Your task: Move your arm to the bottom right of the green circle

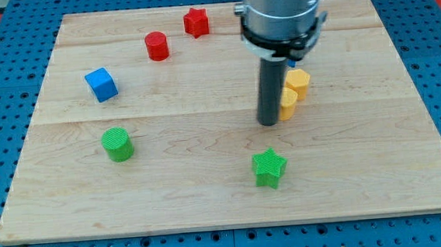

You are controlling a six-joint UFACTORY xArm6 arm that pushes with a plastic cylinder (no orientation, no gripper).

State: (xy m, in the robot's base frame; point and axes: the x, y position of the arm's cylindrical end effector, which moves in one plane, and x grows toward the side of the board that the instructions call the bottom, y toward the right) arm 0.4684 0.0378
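The green circle (117,143) is a short green cylinder at the view's lower left of the wooden board (210,194). My tip (269,123) is at the end of the dark rod, right of the board's middle, far to the right of the green circle and slightly above its level. The tip sits just left of two yellow blocks and above a green star (269,167). It touches no green block.
A blue cube (102,84) lies at the upper left. A red cylinder (157,46) and a red star (195,22) lie near the top. Two yellow blocks (298,81) (287,103) sit right beside the rod. Blue pegboard surrounds the board.
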